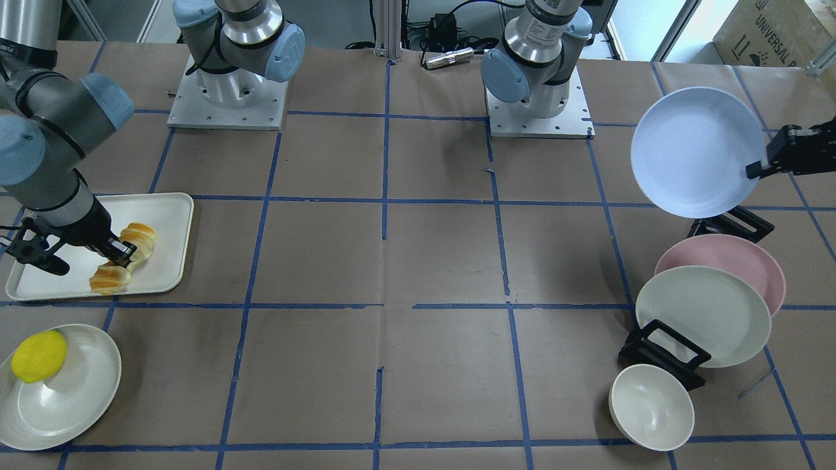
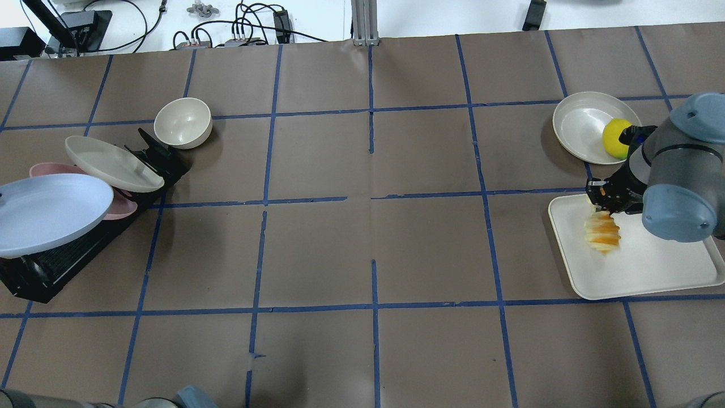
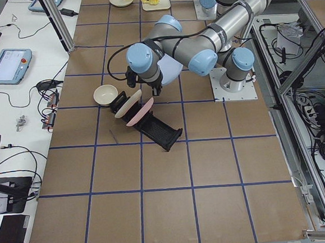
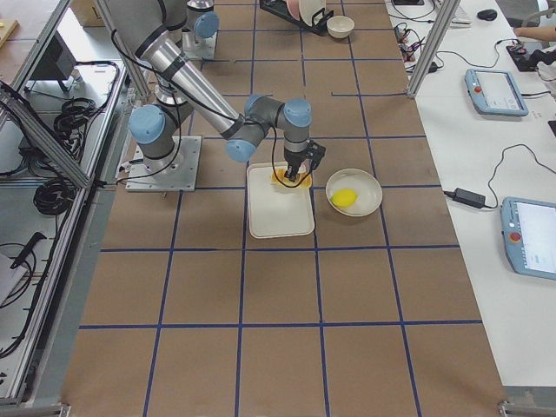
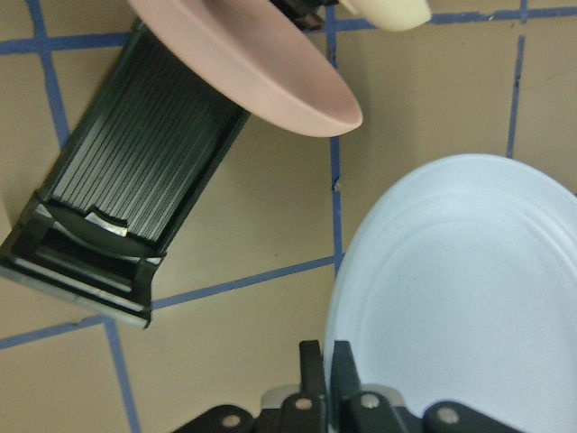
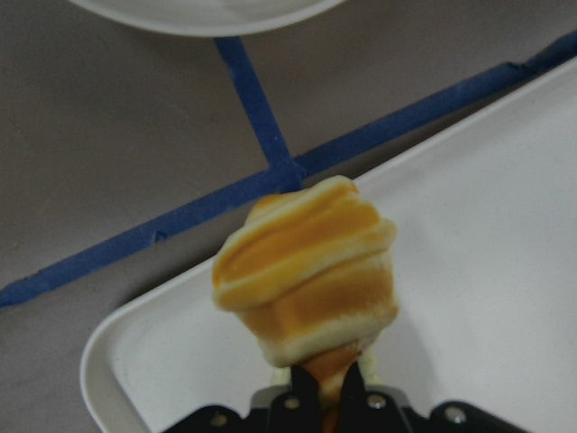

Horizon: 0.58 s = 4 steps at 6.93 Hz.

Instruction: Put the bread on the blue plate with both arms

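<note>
The blue plate (image 1: 695, 153) is held tilted above the black rack (image 1: 663, 352), and my left gripper (image 1: 756, 172) is shut on its rim. The left wrist view shows the fingers pinching the plate's edge (image 5: 451, 298). The bread (image 1: 140, 236) is at a corner of the white tray (image 1: 163, 215). My right gripper (image 1: 121, 251) is shut across its middle. The right wrist view shows the bread (image 6: 306, 271) sticking out beyond the closed fingers, over the tray's corner (image 6: 505, 225). From overhead the bread (image 2: 603, 235) sits at the tray's far left corner.
A pink plate (image 1: 751, 258) and a cream plate (image 1: 702, 316) lean in the rack, with a cream bowl (image 1: 652, 406) beside it. A cream plate (image 1: 65, 398) with a round yellow object (image 1: 39, 356) lies next to the tray. Both arm bases (image 1: 539, 111) stand at the table's back.
</note>
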Tool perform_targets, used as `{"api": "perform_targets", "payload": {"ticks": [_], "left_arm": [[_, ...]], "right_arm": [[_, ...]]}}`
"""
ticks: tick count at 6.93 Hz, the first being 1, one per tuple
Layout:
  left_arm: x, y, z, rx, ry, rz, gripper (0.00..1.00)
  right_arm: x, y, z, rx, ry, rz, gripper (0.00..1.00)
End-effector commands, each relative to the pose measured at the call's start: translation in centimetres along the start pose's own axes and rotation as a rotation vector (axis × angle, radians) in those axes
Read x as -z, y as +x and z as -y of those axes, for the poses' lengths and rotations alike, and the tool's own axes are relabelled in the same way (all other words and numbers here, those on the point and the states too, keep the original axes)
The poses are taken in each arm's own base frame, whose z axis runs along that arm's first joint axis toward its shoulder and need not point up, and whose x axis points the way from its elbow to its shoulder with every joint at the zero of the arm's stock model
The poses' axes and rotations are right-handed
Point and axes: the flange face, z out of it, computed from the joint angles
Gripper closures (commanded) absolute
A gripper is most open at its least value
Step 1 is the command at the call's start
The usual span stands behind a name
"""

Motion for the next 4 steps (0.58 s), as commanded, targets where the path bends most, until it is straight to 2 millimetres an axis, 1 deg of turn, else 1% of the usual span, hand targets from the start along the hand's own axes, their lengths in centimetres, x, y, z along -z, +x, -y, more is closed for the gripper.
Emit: {"api": "perform_targets", "payload": {"ticks": [1, 2, 3, 4], "left_arm": [[-3.3, 12.7, 4.1, 0.077, 0.036, -0.089, 0.97], [-5.9, 18.4, 6.1, 0.125, 0.057, -0.082, 0.97], [-9.3, 23.7, 7.7, 0.160, 0.099, -0.052, 0.97], [-12.3, 28.9, 8.3, 0.211, 0.147, -0.031, 0.97]], "right_arm": [[4.8, -0.8, 1.4, 0.052, 0.094, 0.000, 0.93], [6.9, -1.6, 1.1, 0.070, 0.136, 0.007, 0.93], [9.5, -3.0, 0.2, 0.106, 0.185, 0.012, 0.93], [11.9, -5.7, -1.0, 0.170, 0.201, 0.021, 0.92]]}}
